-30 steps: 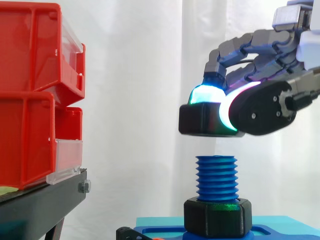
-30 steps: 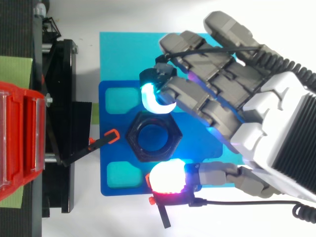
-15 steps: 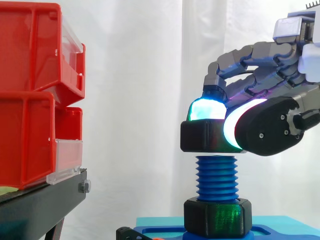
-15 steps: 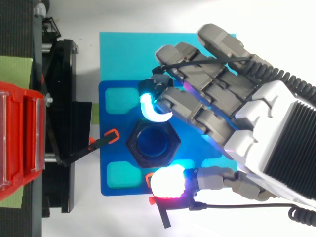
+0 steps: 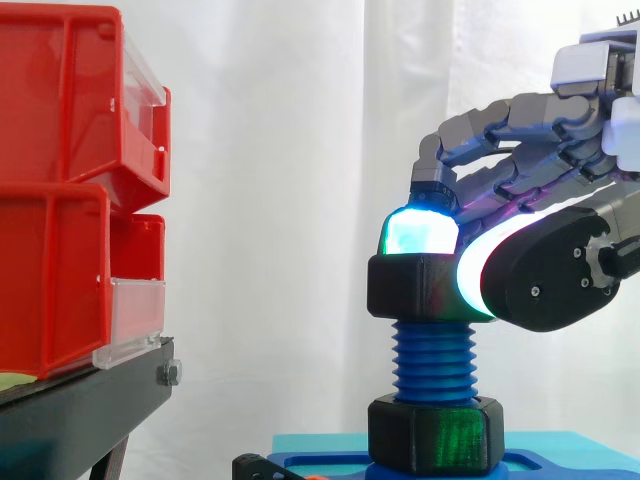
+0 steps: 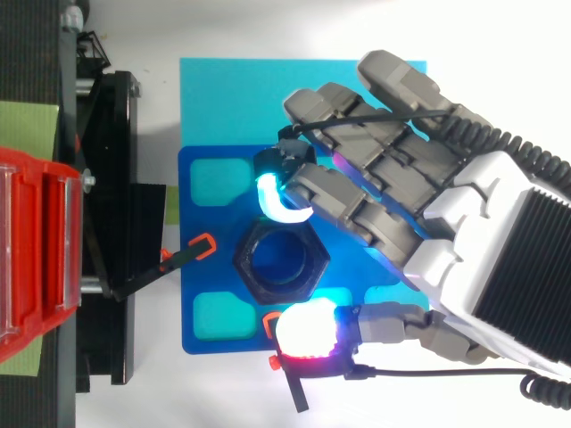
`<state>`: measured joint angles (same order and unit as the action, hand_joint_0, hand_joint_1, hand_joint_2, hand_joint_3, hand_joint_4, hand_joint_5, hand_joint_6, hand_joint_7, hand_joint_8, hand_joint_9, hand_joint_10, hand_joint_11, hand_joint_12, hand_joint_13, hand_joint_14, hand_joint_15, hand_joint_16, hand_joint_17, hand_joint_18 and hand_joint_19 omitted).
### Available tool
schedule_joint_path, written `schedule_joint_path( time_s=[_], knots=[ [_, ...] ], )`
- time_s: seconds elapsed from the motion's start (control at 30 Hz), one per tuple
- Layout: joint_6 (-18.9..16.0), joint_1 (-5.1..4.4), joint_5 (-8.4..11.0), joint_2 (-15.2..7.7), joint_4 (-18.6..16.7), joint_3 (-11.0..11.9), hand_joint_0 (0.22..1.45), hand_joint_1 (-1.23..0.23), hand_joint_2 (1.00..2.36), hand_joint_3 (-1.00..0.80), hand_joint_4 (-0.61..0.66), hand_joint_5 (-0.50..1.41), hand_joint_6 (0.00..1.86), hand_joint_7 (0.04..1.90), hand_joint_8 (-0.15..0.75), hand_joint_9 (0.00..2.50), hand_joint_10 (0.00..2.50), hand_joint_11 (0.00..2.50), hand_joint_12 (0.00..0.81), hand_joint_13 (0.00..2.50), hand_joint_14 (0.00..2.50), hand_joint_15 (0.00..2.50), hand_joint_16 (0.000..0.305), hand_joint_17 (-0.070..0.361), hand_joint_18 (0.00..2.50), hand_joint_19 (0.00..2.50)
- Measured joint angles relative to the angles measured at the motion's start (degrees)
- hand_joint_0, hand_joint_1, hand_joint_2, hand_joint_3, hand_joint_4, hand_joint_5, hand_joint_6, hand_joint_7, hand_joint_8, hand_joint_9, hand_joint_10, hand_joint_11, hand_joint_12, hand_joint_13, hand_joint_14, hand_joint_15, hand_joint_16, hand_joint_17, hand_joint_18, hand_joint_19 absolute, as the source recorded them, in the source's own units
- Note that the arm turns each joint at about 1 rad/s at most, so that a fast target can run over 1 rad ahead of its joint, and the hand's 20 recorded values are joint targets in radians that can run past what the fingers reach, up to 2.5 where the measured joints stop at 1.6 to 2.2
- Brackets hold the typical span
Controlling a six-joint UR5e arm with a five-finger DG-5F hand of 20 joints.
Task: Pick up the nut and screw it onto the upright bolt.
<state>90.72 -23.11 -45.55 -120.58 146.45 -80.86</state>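
The hand [image 5: 548,282] is closed on the black hex nut [image 5: 422,288]. From above, one glowing fingertip [image 6: 277,193] presses the nut's far flat and the thumb's bright pad [image 6: 307,331] presses the opposite one, so the nut [image 6: 282,260] is pinched between them and the rest of the fingers arch over it.

The nut sits directly on the upper end of the blue bolt [image 5: 433,358], which stands upright near the middle of the blue base plate [image 6: 223,98]. A second black hex collar [image 5: 433,432] is already seated at the bolt's foot.

The relation that counts is the alignment of the two axes. From the side the nut looks level and its bore is in line with the bolt's vertical axis. From above, blue shows through the bore, close to centred. The next move looks like a turn about that vertical axis, and any tilt of the nut risks cross-threading.

A second ago the nut hung clear above the bolt with an open gap. Half a second ago it was just meeting the tip. Now it has come lower and covers the topmost threads, with the hand lower too.

Well apart, off the plate's left edge, are the red bins [image 5: 70,190] on their black stand [image 5: 85,405].
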Motion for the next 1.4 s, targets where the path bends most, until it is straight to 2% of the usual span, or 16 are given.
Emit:
schedule_joint_path(
  time_s=[0.3,0.63,1.4],
  knots=[
    [-0.05,0.18,-0.1,0.0,0.23,0.0,0.52,-0.6,1.0,-0.5,0.33,-0.14,0.5,1.27,0.314,0.5,0.0,0.0,0.368,0.5,0.0,0.0,0.048,0.107,0.44,0.0],
    [0.03,1.1,-2.3,0.0,0.11,-0.01,0.52,-0.6,1.0,-0.5,0.33,-0.14,0.5,1.27,0.314,0.5,0.0,0.0,0.369,0.5,0.0,0.0,0.048,0.107,0.44,0.0],
    [-0.04,1.34,-2.54,0.0,-0.1,-0.42,0.52,-0.6,1.0,-0.5,0.33,-0.14,0.5,1.27,0.314,0.5,0.0,0.0,0.366,0.51,0.0,0.0,0.048,0.107,0.45,0.0]
  ],
)
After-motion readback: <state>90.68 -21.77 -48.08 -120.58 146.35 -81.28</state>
